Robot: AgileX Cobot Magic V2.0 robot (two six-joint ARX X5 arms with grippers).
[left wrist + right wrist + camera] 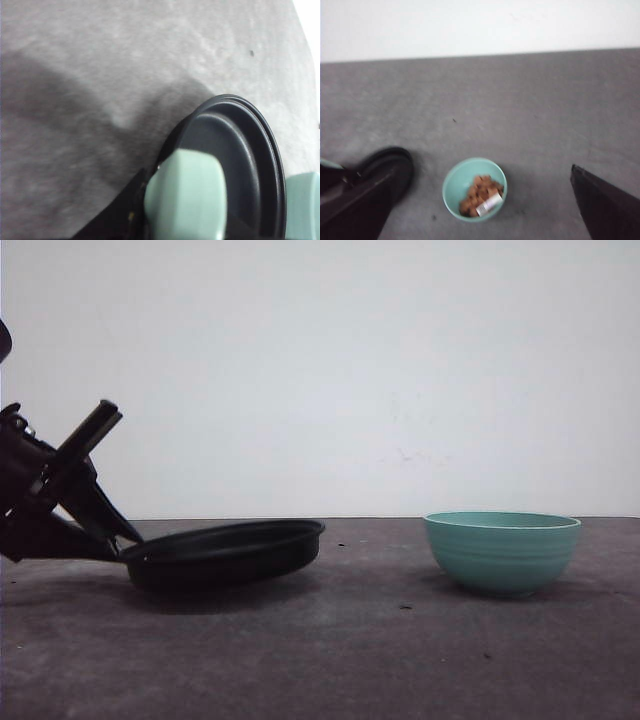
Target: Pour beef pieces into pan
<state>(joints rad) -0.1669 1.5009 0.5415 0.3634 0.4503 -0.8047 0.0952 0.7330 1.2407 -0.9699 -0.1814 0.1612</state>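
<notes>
The beef pieces (481, 196) lie heaped in the teal bowl (501, 551) on the desk's (330, 660) right side, straight below the right arm's wide-open fingers (607, 207), well apart from the pan (225, 552), which the left fingers (118, 545) clench by its rim.

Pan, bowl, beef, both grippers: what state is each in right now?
Pan: tilted, far end raised, empty as far as visible.
Teal bowl: upright on the table, apart from the pan.
Beef pieces: heaped in the bowl.
Left gripper: shut on the pan's rim.
Right gripper: open, above the bowl.
</notes>
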